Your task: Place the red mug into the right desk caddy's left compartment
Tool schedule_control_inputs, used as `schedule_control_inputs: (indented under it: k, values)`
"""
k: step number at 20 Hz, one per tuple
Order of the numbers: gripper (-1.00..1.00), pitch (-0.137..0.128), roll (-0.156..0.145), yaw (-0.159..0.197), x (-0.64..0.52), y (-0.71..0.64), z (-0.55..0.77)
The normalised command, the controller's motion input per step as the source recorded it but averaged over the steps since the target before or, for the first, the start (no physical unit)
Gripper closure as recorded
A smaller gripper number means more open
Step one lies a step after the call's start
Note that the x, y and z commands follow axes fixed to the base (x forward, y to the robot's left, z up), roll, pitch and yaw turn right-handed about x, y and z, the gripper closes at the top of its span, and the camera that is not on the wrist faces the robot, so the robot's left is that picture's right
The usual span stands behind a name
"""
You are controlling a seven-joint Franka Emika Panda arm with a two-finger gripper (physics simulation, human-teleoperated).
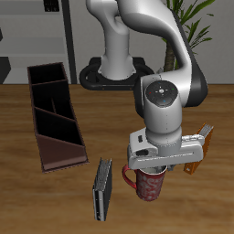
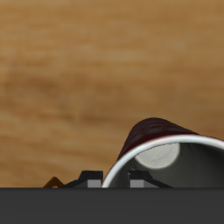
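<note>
Dark red, pale-speckled ceramic: the red mug (image 1: pixel 148 185) sits directly under the gripper (image 1: pixel 151 171), near the table's front edge. Gripper body hides the fingers in the exterior view; the wrist view shows the mug's white rim and inside close up, with the finger tips apart on either side of the rim, so the claw is spread, not yet pinching the mug. Mug looks upright, mouth up.

Key relation: the right desk caddy (image 1: pixel 53 114) lies well apart from mug and claw, farther back on the table and off to one side. Its long axis runs front-to-back. The left compartment (image 1: pixel 61 154), w/ low sloped outer wall, is the caddy end nearest the mug. A dark upright book (image 1: pixel 102 191) stands just beside the mug, on the caddy side.

Judgement: transfer calls for lift, then diagonal travel clearing the book, approx. toward the caddy's near end
</note>
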Motion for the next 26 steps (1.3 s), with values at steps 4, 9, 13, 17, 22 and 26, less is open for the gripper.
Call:
schedule_control_inputs:
  k: [4,9,13,17,22,26]
  values:
    - [1.00,-0.004,-0.005,0.018,0.01,-0.07,-0.01]
    - [1.00,-0.031,-0.011,0.001,-0.05,-0.05,0.26]
    - [1.00,-0.069,-0.003,0.018,-0.17,-0.03,0.48]
    - [1.00,-0.080,-0.004,0.001,-0.25,-0.07,0.61]
    - [1.00,-0.060,-0.008,-0.014,-0.18,-0.10,0.49]
    - [1.00,-0.095,0.002,0.038,-0.45,-0.12,0.63]
